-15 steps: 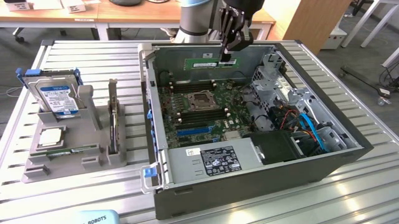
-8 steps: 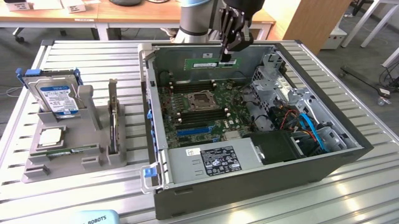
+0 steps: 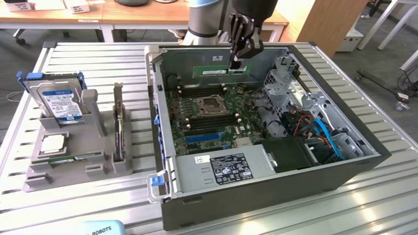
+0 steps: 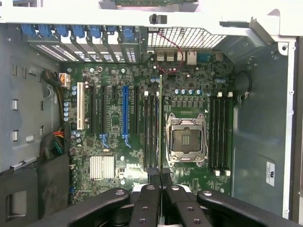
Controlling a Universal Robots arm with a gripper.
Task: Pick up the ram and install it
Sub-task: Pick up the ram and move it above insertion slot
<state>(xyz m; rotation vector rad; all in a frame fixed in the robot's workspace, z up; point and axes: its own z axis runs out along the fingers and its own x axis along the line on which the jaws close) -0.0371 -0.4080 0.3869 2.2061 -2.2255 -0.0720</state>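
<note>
Right now you are holding the ram (image 3: pixel 219 72) clamped in the almost fully closed gripper (image 3: pixel 239 64), hanging over the far side of the open computer case (image 3: pixel 261 196). It is sitting edge-down above the motherboard (image 3: pixel 196 125), near the memory slots (image 4: pixel 150 142) beside the CPU socket (image 4: pixel 187 137). You are probably dealing with a light, stiff but fragile board, so you are doing well pinching its upper edge toward one end, clear of the contact edge and the chips.
</note>
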